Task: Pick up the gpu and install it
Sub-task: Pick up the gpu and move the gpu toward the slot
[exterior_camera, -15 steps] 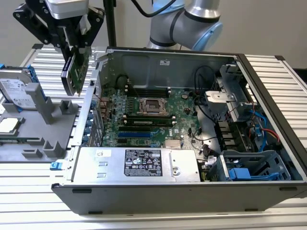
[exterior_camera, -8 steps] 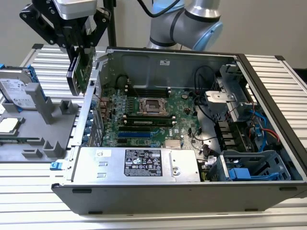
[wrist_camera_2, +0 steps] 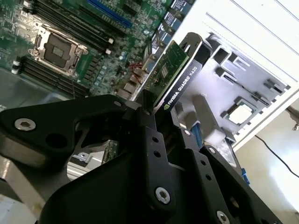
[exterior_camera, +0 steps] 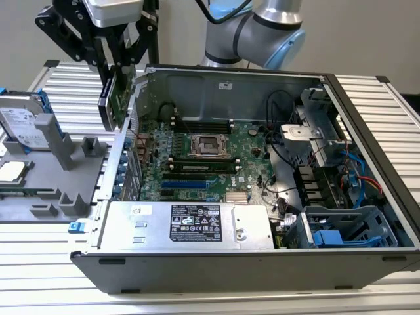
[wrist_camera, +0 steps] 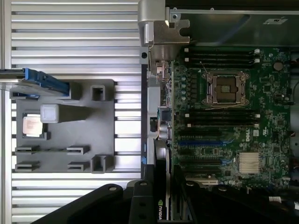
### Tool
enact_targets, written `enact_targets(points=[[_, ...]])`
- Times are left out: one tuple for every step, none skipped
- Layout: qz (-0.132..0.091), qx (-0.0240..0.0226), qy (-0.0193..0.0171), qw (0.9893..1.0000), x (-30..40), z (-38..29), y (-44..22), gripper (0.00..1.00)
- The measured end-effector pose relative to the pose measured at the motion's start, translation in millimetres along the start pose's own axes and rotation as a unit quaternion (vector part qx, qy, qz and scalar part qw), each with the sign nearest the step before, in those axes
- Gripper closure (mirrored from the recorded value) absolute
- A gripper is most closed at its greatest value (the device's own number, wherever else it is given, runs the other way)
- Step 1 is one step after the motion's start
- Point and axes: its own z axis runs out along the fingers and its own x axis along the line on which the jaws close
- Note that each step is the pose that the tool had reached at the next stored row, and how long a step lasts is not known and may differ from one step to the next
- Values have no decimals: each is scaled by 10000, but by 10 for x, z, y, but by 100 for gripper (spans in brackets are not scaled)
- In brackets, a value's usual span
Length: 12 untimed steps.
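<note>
Where the open computer case [exterior_camera: 230, 269] lies on the slatted table [exterior_camera: 72, 85], its motherboard [exterior_camera: 216, 154] faces up. Above the case's wall at the exterior view's left, the gripper [exterior_camera: 122, 69] is clamped tight on the gpu [exterior_camera: 115, 98]. The card hangs beneath it, long axis pointing down and slightly tilted. The expansion slots [exterior_camera: 187, 187] lie lower, to the right and nearer. The card's contact edge and bracket are hard to make out.

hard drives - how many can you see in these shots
1. The hard drive stands on edge in the grey fixture on the exterior view's left, outside the computer case. Others may be hidden inside the case's drive cage.
</note>
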Motion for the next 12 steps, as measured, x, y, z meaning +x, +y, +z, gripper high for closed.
enact_targets(points=[[0,0,0,10000,-12,0,0,100],[0,0,0,10000,-23,0,0,100],[0,0,0,10000,-34,0,0,100],[0,0,0,10000,-46,0,1,100],[0,0,0,10000,-57,1,1,100],[0,0,0,10000,-69,1,1,100],[0,0,0,10000,-81,1,1,100],[0,0,0,10000,-92,1,2,100],[0,0,0,10000,-101,1,2,100],[0,0,0,10000,-113,2,2,100],[0,0,0,10000,-126,2,2,100],[-1,0,0,10000,-136,2,2,100]])
